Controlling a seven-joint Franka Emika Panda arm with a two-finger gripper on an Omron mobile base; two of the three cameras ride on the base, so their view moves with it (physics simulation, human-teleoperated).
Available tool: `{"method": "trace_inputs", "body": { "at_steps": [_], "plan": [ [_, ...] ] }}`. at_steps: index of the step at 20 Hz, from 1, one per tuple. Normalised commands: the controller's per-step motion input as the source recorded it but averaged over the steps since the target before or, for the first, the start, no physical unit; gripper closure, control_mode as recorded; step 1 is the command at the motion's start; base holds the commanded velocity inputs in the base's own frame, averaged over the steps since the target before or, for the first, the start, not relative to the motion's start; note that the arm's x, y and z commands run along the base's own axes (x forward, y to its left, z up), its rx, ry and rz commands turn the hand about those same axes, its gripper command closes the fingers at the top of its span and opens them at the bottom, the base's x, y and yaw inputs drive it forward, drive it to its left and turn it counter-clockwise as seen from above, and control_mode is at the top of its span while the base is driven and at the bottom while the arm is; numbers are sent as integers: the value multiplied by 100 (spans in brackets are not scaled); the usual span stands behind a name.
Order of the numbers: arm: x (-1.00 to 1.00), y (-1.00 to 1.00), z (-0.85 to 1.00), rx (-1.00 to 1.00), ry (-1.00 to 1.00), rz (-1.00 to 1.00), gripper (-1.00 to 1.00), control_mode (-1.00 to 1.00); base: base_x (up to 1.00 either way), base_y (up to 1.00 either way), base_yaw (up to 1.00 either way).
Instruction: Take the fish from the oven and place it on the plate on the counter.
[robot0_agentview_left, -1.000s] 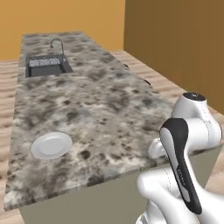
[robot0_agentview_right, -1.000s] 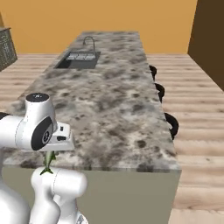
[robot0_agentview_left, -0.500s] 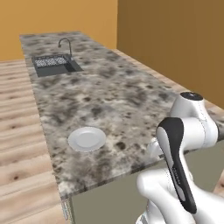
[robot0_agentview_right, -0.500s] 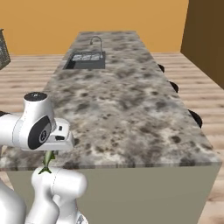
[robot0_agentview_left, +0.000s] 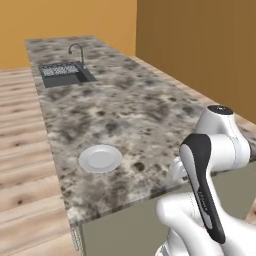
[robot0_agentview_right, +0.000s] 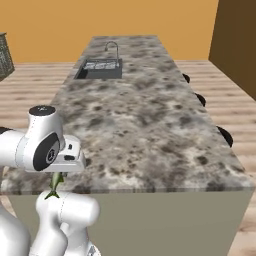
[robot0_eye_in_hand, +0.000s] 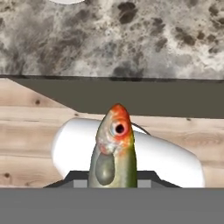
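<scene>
The fish (robot0_eye_in_hand: 114, 153), greenish with an orange-red head, stands upright between my fingers in the hand view. From the right base view the fish (robot0_agentview_right: 54, 186) hangs below my gripper (robot0_agentview_right: 58, 175), which is shut on it, just in front of the counter's near end and below its top. The white plate (robot0_agentview_left: 100, 158) lies on the speckled counter (robot0_agentview_left: 130, 110) near its front left corner, left of my arm. A sliver of the plate (robot0_eye_in_hand: 65, 1) shows at the top of the hand view. The oven is out of view.
A dark inset sink (robot0_agentview_left: 65, 74) with a curved tap (robot0_agentview_left: 77, 50) sits at the counter's far end. Dark stools (robot0_agentview_right: 223, 136) line the counter's right side. Wooden floor runs along both sides, and a grey cabinet-like block stands far left.
The base has driven and turned, so the whole scene shifted and the counter end and plate now lie further right in the base views. The fish stays held in the shut gripper.
</scene>
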Motion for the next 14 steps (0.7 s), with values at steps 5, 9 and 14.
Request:
{"method": "trace_inputs", "body": {
  "at_steps": [5, 9, 14],
  "plan": [
    [0, 0, 0, 0, 0, 0, 100, 100, -40, 54, 30],
    [0, 0, 0, 0, 0, 0, 100, 100, 11, 29, 16],
    [0, 0, 0, 0, 0, 0, 100, 100, 100, 4, 0]
  ]
}}
